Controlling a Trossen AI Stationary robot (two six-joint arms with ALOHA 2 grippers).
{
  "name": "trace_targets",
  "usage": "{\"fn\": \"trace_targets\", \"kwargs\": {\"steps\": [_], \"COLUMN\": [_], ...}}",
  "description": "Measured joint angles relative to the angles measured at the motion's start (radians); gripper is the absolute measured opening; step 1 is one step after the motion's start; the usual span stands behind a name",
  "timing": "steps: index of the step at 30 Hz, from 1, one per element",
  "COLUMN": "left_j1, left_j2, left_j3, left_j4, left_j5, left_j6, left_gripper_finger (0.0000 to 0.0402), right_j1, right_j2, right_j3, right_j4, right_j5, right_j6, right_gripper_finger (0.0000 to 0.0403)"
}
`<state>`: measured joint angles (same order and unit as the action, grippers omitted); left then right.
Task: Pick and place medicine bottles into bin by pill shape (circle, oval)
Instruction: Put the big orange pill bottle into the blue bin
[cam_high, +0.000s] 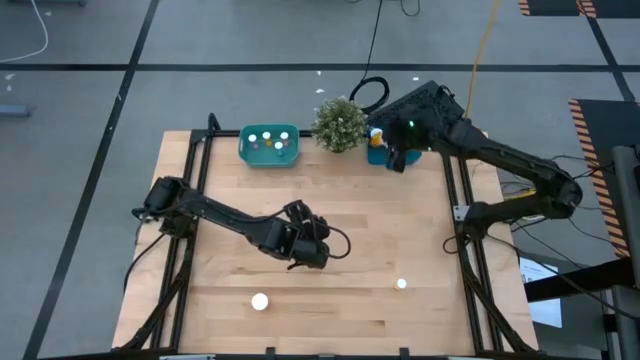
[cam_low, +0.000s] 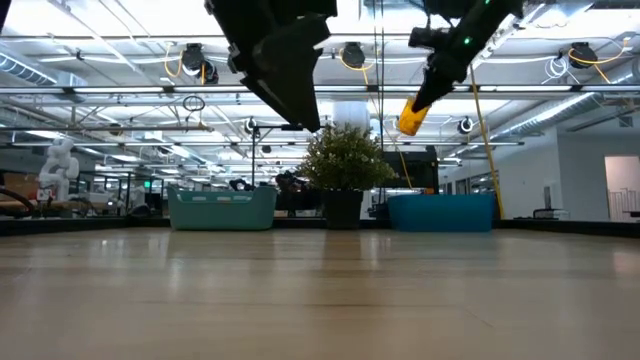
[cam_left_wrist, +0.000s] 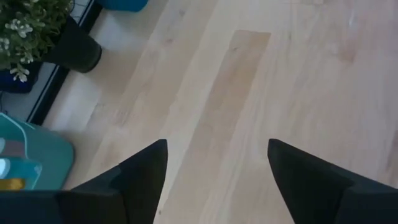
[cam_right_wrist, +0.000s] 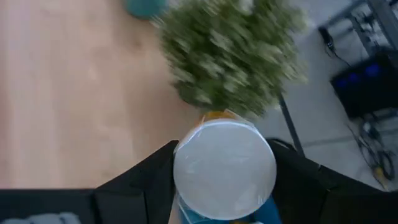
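**Right tool carries bottle over blue bin**

Right tool (cam_high: 385, 143) is clamped on an amber bottle (cam_low: 413, 115), cap toward the wrist camera, held above the blue bin (cam_low: 441, 211) beside the plant (cam_high: 339, 123), likely lined up for a drop. Blue bin contents are hidden.

Teal bin (cam_high: 243, 147) at the far edge already holds several bottles.

Left tool (cam_left_wrist: 214, 163) hangs over mid tabletop (cam_high: 380, 230), fingers apart, nothing held, probably waiting.

Two white caps (cam_high: 260, 301) (cam_high: 401, 284) sit near the front edge, well apart, unsorted.
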<state>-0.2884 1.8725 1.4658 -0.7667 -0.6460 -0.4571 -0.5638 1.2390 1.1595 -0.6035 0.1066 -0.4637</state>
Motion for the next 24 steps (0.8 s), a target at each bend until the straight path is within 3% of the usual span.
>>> {"fn": "trace_targets", "kwargs": {"steps": [8,24], "left_j1": [0.044,0.054], "left_j2": [0.0,0.0], "left_j3": [0.0,0.0], "left_j4": [0.023,0.047], "left_j5": [0.025,0.044], "left_j6": [0.042,0.106], "left_gripper_finger": [0.0275,0.0276], "right_j1": [-0.14,-0.199], "right_j2": [0.157,0.303], "right_j3": [0.039,0.041], "right_j4": [-0.07,-0.01], "right_j5": [-0.002,-0.008], "right_j6": [-0.082,-0.101], "right_gripper_finger": [0.0212,0.0212]}}
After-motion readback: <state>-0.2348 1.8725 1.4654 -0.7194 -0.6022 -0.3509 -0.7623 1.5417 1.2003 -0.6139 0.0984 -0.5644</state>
